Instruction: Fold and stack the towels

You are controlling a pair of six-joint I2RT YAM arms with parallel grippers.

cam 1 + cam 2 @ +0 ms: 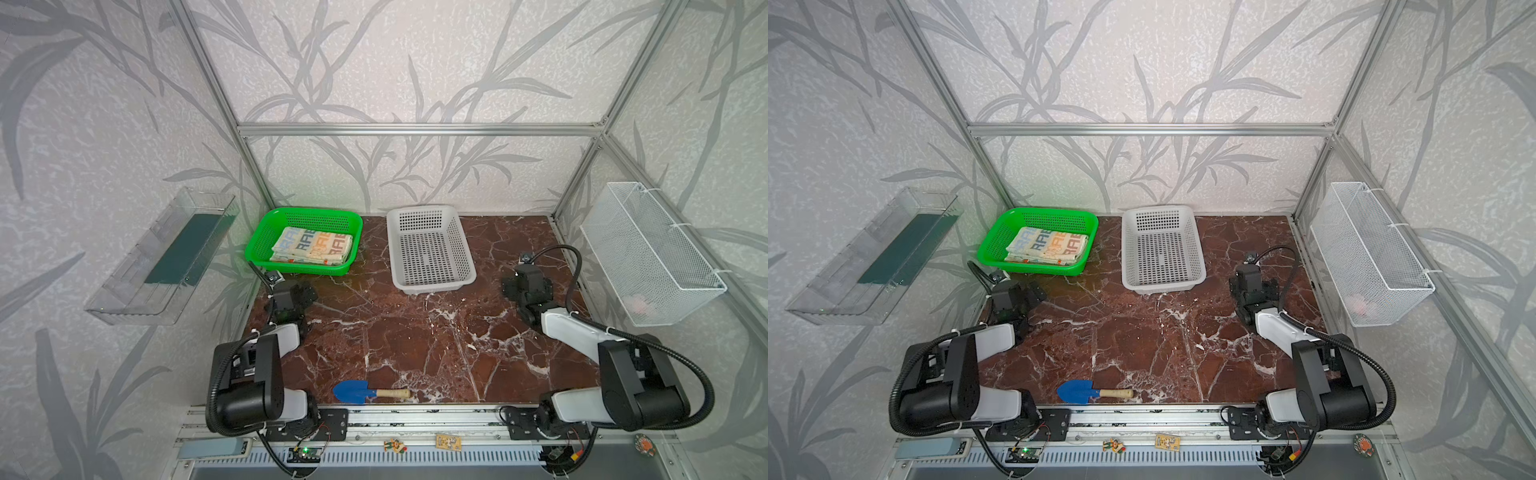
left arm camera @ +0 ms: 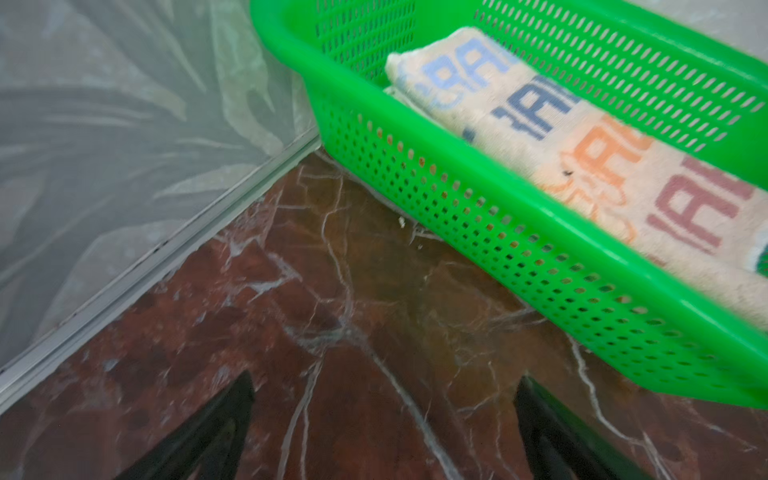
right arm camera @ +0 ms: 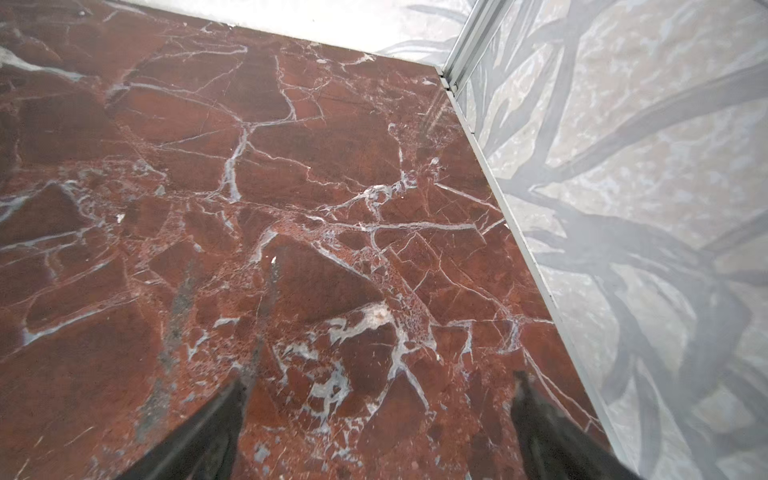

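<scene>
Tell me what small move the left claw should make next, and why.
Probably raise the left claw over the near wall of the green basket toward the lettered towel: the claw is open and empty, low beside the basket, and the towels lie piled inside it.

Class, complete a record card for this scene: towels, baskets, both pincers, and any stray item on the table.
towels: folded stack, lettered cloth on top, inside the green basket
white basket: empty, beside the green one
left pincer: open, holding nothing, close to the green basket
right pincer: open, holding nothing, over bare table
stray item: blue trowel at the table's near edge
</scene>
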